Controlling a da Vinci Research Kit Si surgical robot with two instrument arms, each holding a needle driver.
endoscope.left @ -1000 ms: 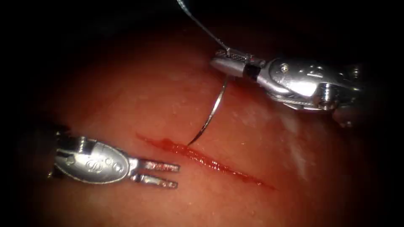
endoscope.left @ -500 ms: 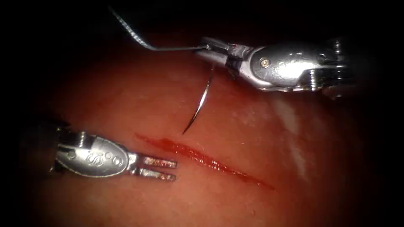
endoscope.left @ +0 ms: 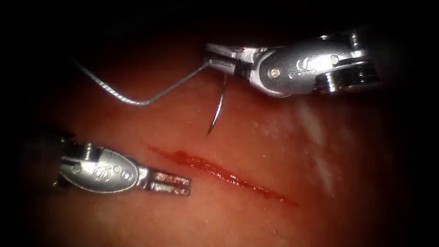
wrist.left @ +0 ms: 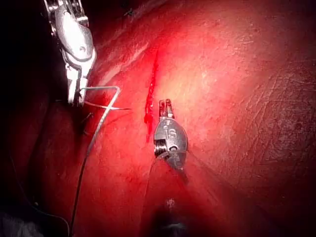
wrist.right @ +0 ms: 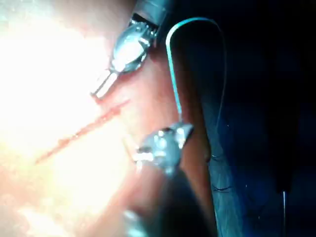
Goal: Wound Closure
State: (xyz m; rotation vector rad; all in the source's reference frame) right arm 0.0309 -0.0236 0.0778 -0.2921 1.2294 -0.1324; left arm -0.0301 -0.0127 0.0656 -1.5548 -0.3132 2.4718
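Right pincer [endoscope.left: 215, 58]: upper right of the endoscope frame, clamped on the needle [endoscope.left: 216, 112] near its thread end.
Needle: hangs tip-down above the cut [endoscope.left: 219, 173], clear of the tissue [endoscope.left: 274, 151].
Thread [endoscope.left: 137, 101]: trails from the needle's end toward the upper left.
Left pincer [endoscope.left: 180, 182]: lower left, left of the cut, narrowly parted, holding nothing.

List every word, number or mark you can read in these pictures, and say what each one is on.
Engraved marks on the body of the left gripper, endoscope view: too blurred to read.
The same marks on the left gripper in the left wrist view: look like letters, perhaps "IS", too blurred to be sure.
Right gripper, which holds the needle near its thread end, above the tissue: an engraved mark like an "S" on its body.
Thread: none.
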